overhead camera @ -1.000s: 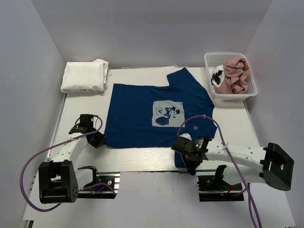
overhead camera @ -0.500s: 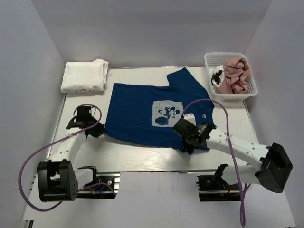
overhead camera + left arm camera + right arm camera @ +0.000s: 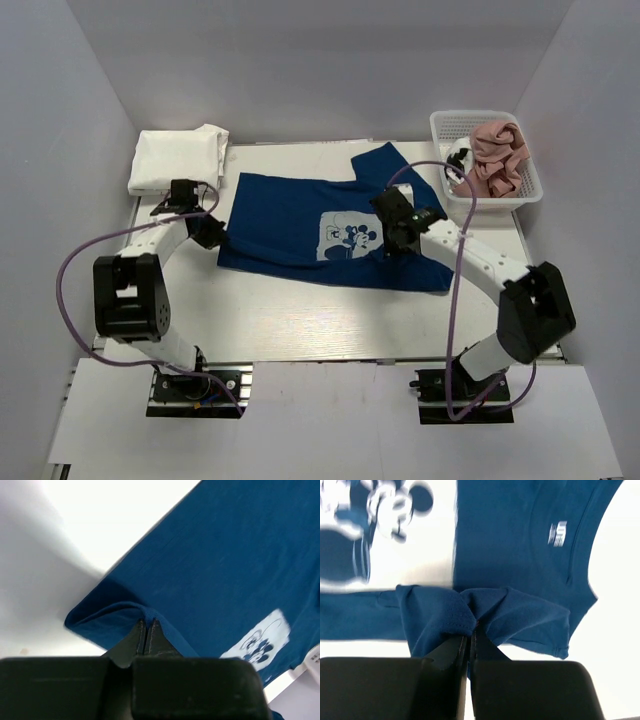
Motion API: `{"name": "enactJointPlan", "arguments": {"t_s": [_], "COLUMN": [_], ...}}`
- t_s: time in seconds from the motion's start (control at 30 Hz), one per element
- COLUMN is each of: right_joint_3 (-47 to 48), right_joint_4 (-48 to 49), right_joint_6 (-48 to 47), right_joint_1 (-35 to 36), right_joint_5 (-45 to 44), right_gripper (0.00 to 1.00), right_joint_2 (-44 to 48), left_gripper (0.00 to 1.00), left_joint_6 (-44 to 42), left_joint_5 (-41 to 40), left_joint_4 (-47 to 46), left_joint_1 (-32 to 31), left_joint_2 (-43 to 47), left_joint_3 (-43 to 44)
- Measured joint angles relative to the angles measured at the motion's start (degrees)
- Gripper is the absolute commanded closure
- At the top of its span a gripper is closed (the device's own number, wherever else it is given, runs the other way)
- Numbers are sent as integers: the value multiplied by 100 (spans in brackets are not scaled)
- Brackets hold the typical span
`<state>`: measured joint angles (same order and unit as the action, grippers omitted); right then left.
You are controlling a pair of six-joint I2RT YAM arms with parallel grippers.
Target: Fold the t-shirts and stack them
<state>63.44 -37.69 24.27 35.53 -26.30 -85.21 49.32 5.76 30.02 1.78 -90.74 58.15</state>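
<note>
A navy blue t-shirt [image 3: 290, 215] with a pale cartoon print [image 3: 350, 238] lies mid-table, its near part lifted and doubled toward the back. My left gripper [image 3: 212, 232] is shut on the shirt's left hem [image 3: 165, 625], pinched at the fingertips. Over by the print, my right gripper [image 3: 400, 236] is shut on a bunched fold of navy cloth [image 3: 445, 610]. A folded white t-shirt [image 3: 178, 160] rests at the back left. A dusty pink t-shirt [image 3: 497, 155] and a white black-marked one [image 3: 460, 160] lie crumpled in the basket.
The white mesh basket [image 3: 490, 207] stands at the back right corner. Grey walls close in the table on three sides. Bare tabletop [image 3: 300, 320] shows between the navy shirt and the arm bases. Purple cables loop off both arms.
Both grippers have carried the navy shirt's near hem from the table's front edge toward the back. The shirt's lower part now folds over itself, and bare table shows in front.
</note>
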Motion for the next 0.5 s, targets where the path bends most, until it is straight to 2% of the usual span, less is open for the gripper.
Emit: {"name": "enactJointPlan", "arguments": {"t_s": [0.17,0.2,0.23,0.27,0.3,0.33,0.37,0.4,0.47,0.5], "right_joint_3": [433,511,599,695,822,999,1165,1412,1816,2026], "right_joint_4": [225,236,280,321,326,341,374,389,496,474], "right_joint_6": [-415,-492,-557,-627,-684,-734,-782,-833,-866,-894], "right_joint_1": [-400,-481,-573,-660,-739,-820,-885,-966,-1064,-1119], "right_joint_5": [48,79,116,160,214,254,278,302,348,372], "right_gripper": [100,100,100,94,91,87,83,77,53,10], "right_joint_2": [-660,-772,-890,-1003,-1143,-1309,-1478,-1718,-2151,-2356], "left_gripper": [100,96,81,41,28,10,0,0,0,0], "left_joint_6": [-7,-26,-46,-90,-151,-168,-219,-245,-317,-361], "left_joint_5": [-66,-83,-98,-131,-160,-199,-225,-251,-299,-315], "left_joint_4": [26,44,63,74,81,111,118,120,125,127], "left_joint_1": [2,2,2,2,2,2,2,2,4,4], "left_joint_2": [-673,-813,-957,-1121,-1252,-1384,-1480,-1539,-1572,-1572], "left_joint_3": [658,802,951,1113,1248,1384,1488,1572,1683,1740]}}
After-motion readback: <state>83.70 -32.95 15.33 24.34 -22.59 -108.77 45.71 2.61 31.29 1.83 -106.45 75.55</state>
